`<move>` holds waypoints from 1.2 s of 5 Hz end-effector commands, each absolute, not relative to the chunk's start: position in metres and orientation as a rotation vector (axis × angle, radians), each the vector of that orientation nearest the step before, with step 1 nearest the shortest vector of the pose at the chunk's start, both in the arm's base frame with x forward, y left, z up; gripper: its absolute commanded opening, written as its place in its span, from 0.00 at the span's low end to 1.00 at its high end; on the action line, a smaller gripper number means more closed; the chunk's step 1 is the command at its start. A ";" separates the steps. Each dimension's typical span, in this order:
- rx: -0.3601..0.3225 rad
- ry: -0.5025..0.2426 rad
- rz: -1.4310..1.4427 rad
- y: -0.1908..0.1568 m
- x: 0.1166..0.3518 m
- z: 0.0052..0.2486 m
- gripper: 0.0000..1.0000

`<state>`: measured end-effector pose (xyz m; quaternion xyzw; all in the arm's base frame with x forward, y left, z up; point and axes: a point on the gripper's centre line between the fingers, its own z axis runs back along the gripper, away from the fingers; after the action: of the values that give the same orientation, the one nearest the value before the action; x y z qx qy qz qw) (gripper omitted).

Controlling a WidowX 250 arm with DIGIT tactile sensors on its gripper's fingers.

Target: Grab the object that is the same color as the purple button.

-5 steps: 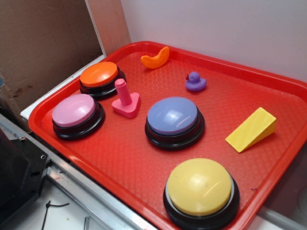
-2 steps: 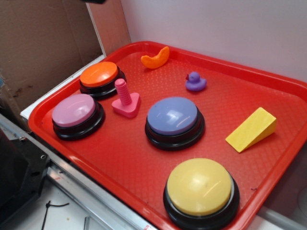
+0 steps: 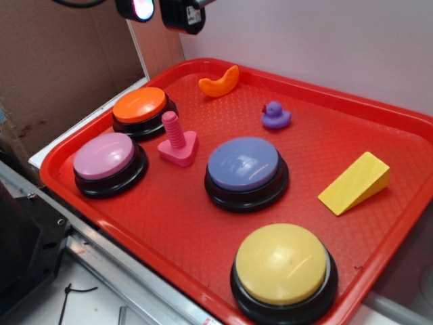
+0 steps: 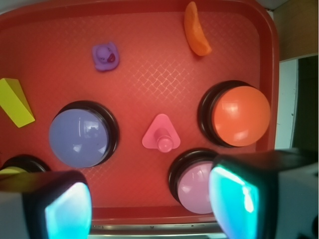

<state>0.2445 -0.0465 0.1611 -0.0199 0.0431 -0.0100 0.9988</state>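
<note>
A tiny purple duck (image 3: 276, 116) sits on the red tray (image 3: 176, 210) toward its back; in the wrist view the duck (image 4: 105, 56) lies at the upper left. The purple button (image 3: 243, 164), a lavender dome on a black base, stands mid-tray, and shows as the purple button (image 4: 79, 138) at the left of the wrist view. My gripper (image 3: 162, 10) hangs high over the tray's back left corner, far from the duck. In the wrist view the gripper (image 4: 149, 206) is open, its fingers (image 4: 234, 199) wide apart with nothing between them.
On the tray also stand an orange button (image 3: 139, 105), a pink button (image 3: 105, 156), a yellow button (image 3: 281, 264), a pink bolt-on-triangle piece (image 3: 178, 142), an orange crescent (image 3: 220, 82) and a yellow wedge (image 3: 355, 183). A cardboard wall (image 3: 61, 61) rises at the left.
My gripper has come down into the exterior view at the top left; earlier it was out of sight. Nothing on the tray has moved.
</note>
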 end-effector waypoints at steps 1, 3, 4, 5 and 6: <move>-0.027 0.052 -0.198 -0.059 0.239 0.149 1.00; -0.046 0.044 -0.361 -0.099 0.281 0.114 1.00; -0.033 0.057 -0.366 -0.105 0.301 0.101 1.00; -0.034 0.050 -0.341 -0.103 0.318 0.097 1.00; -0.021 0.075 -0.289 -0.093 0.330 0.087 1.00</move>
<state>0.3211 -0.0985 0.0701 -0.0057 0.0687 -0.1502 0.9863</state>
